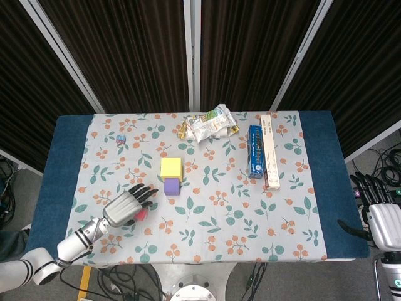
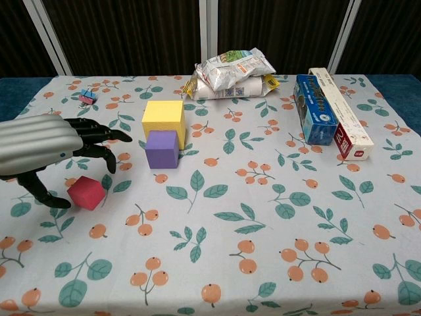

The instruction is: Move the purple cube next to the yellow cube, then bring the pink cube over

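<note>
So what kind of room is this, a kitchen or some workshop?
Most likely a robot test lab, not a kitchen: a table under a fruit-print cloth, ringed by dark curtain panels, loose cables on the floor, and foam cubes like the yellow cube as props.

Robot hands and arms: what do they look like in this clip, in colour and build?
The left hand has a ribbed silver-grey back and black fingers. Its forearm is glossy white and silver with dark bands at the segment joins. The right hand, at the frame edge, matches it: pale grey back, black fingers.
</note>
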Available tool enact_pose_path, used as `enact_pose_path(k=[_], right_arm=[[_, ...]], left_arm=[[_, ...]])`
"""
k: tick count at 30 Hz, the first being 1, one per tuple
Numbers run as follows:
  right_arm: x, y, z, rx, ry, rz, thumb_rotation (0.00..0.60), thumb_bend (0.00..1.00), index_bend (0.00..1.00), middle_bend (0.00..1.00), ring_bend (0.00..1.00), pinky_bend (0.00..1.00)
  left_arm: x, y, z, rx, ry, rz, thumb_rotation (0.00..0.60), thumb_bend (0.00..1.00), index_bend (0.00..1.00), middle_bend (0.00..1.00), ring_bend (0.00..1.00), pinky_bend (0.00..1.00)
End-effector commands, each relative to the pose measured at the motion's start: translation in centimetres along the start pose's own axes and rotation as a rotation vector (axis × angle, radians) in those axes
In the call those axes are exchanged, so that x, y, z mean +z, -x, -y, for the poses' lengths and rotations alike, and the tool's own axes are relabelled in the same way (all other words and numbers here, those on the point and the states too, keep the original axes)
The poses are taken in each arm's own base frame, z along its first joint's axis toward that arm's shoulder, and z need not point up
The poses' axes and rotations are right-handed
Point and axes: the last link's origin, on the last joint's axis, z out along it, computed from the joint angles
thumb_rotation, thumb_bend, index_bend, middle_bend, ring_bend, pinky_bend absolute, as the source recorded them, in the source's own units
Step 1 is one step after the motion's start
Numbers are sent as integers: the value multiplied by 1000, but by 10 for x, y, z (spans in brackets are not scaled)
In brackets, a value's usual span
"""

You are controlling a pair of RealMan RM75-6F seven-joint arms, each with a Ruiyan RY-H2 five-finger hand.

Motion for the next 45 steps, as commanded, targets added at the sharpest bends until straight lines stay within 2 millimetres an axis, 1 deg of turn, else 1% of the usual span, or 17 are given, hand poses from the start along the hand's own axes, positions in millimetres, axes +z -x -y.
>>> enact_pose_path(k=[1, 9, 15, 20, 24, 26, 31, 35, 39, 45], right_arm=[[0, 0, 0, 0, 0, 0, 600, 26, 0, 42, 0, 0], [1, 1, 0, 2, -2, 4, 600, 26, 0, 42, 0, 0], [1, 1, -1, 4, -2, 2, 600, 26, 0, 42, 0, 0], [0, 1, -1, 4, 0, 0, 600, 26, 0, 42, 0, 0], [0, 1, -2, 5, 3, 0, 600, 26, 0, 42, 0, 0], [0, 1, -2, 4, 3, 0, 600, 26, 0, 42, 0, 0], [0, 1, -1, 2, 0, 0, 600, 26, 0, 42, 0, 0], [-1, 0, -1, 2, 2, -2, 600, 26, 0, 42, 0, 0], [-3, -1, -2, 0, 11, -7, 600, 26, 0, 42, 0, 0], [-4, -1, -2, -1, 16, -5, 600, 26, 0, 42, 0, 0]], left_arm=[[3, 1, 1, -33, -33, 16, 600, 113, 410, 163, 125, 142], [2, 5, 1, -44, -52, 23, 600, 199, 476, 163, 125, 142], [2, 10, 3, -44, -64, 34, 600, 294, 488, 163, 125, 142], [2, 14, 5, -42, -74, 56, 600, 318, 505, 163, 126, 142], [-1, 9, 5, -53, -74, 26, 600, 344, 548, 164, 125, 143], [-3, 4, 5, -55, -73, -6, 600, 352, 550, 164, 125, 143], [-2, -13, -2, 26, -6, -122, 600, 356, 549, 164, 125, 143], [12, -24, -13, 129, 101, -172, 600, 357, 547, 164, 125, 143], [35, -31, -27, 205, 207, -193, 600, 357, 546, 163, 125, 141], [66, -36, -35, 288, 284, -183, 600, 357, 538, 156, 124, 138]])
